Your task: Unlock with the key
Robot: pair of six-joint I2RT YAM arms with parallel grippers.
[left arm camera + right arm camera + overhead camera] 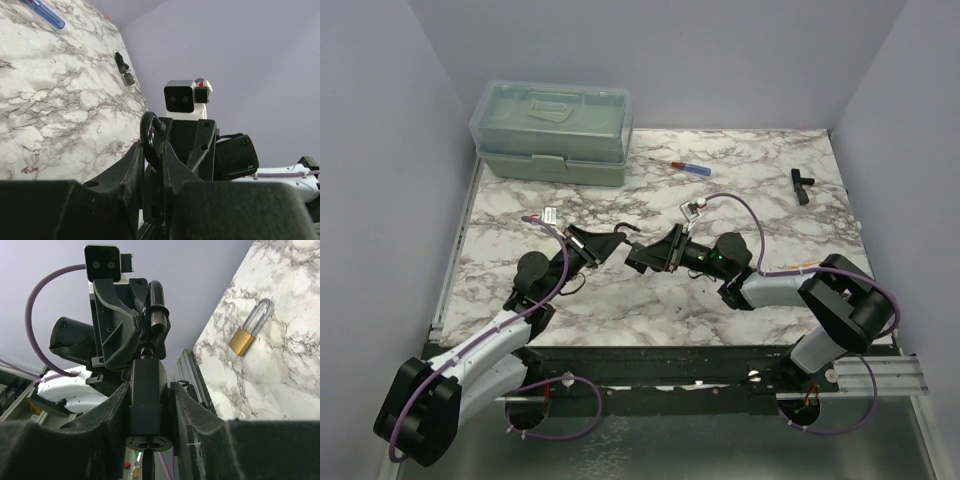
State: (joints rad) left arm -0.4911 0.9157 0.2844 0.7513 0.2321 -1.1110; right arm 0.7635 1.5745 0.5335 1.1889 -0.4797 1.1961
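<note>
The right gripper (642,258) is partly closed on the black body of the lock (146,385). The thin rod is the lock's own shackle, joined to its body. The left gripper (606,243) faces it, fingers drawn tight around that shackle, with the curved end (148,131) standing out between them. Both are held in the air above the middle of the worktop.

The shackle is probably stiff and looks too sturdy to bend. The lock looks rigid and smooth. It should be held by the body rather than the shackle, which may swivel when turned.

A brass padlock (243,337) lies flat on the marble. A lidded plastic box (552,132) sits at the far left corner.
</note>
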